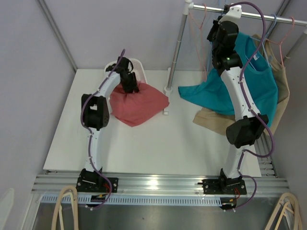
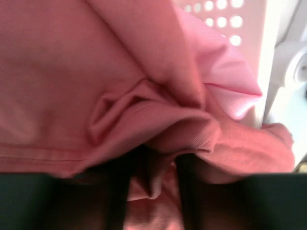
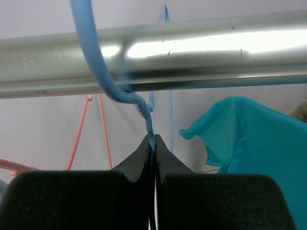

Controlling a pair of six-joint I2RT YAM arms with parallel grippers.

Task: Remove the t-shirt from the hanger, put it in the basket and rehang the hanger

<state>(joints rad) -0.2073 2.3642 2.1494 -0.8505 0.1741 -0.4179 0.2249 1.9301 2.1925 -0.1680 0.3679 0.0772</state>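
A teal t-shirt (image 1: 259,86) hangs below the metal rail (image 1: 268,18) at the back right, its lower part spread onto the table; it also shows in the right wrist view (image 3: 259,143). My right gripper (image 1: 221,21) is up at the rail, shut on the twisted neck of a blue hanger (image 3: 91,52), whose hook is over the rail (image 3: 216,52); the fingertips (image 3: 153,139) meet on the wire. My left gripper (image 1: 130,86) rests on a red t-shirt (image 1: 141,108) heaped on the table. In the left wrist view the jaws (image 2: 153,163) stand apart with red cloth (image 2: 96,72) bunched between them.
A white perforated basket (image 1: 139,64) stands behind the red t-shirt, also in the left wrist view (image 2: 240,28). A beige garment (image 1: 211,122) lies under the teal shirt. Pink hangers (image 3: 79,129) hang on the rail. The rack's upright pole (image 1: 177,48) stands at the table's back middle.
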